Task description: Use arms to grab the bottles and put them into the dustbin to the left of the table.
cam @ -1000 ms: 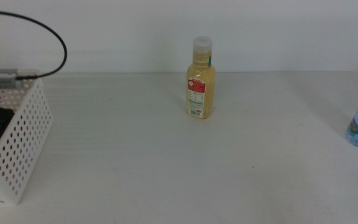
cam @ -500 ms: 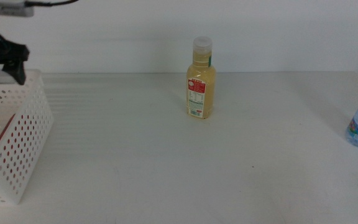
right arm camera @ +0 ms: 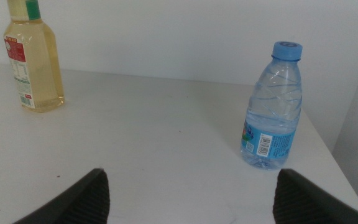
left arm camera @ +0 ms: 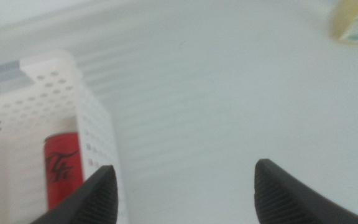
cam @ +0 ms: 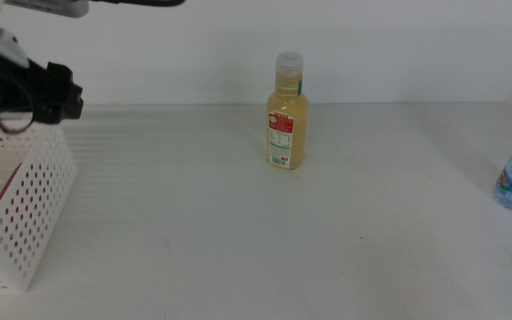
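The left tool [left arm camera: 179,180] hangs with jaws apart over the dustbin [cam: 25,204] at the desk's [cam: 238,231] left edge; the red can [left arm camera: 62,169] lies inside. The yellow juice bottle [cam: 287,114] stands near the far edge, the water bottle [right arm camera: 273,106] at the right edge. The right tool [right arm camera: 188,196] waits there, jaws apart.

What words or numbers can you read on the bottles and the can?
Yellow juice bottle: red-white label, print too small to read.
Water bottle: blue label with a barcode, no words or digits readable.
Red can in the dustbin: a dark curly mark, too blurred to read.
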You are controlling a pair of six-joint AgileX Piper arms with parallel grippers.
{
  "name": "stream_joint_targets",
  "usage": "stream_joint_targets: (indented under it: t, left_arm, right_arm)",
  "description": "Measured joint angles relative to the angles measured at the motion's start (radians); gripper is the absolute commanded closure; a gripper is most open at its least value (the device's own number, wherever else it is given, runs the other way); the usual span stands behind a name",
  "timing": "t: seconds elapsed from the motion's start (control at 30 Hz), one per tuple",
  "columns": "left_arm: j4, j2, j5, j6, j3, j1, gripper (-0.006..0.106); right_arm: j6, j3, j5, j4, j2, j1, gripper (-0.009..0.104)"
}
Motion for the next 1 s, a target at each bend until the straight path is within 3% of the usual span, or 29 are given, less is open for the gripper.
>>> stream_joint_targets:
  t: [0.3, 0.7, 1.0]
  left_arm:
    - [-0.044, -0.251, -0.228, 0.005, 0.279, -0.087, 0.012]
    - [-0.045, -0.376, -0.507, 0.007, 0.533, -0.222, 0.013]
    - [-0.073, -0.418, -0.532, 0.008, 0.576, -0.234, 0.013]
  right_arm:
    - [0.0, 0.0, 0.0, 0.0, 0.0, 0.0, 0.019]
    - [0.0, 0.0, 0.0, 0.0, 0.0, 0.0, 0.019]
    - [0.0, 0.0, 0.0, 0.0, 0.0, 0.0, 0.019]
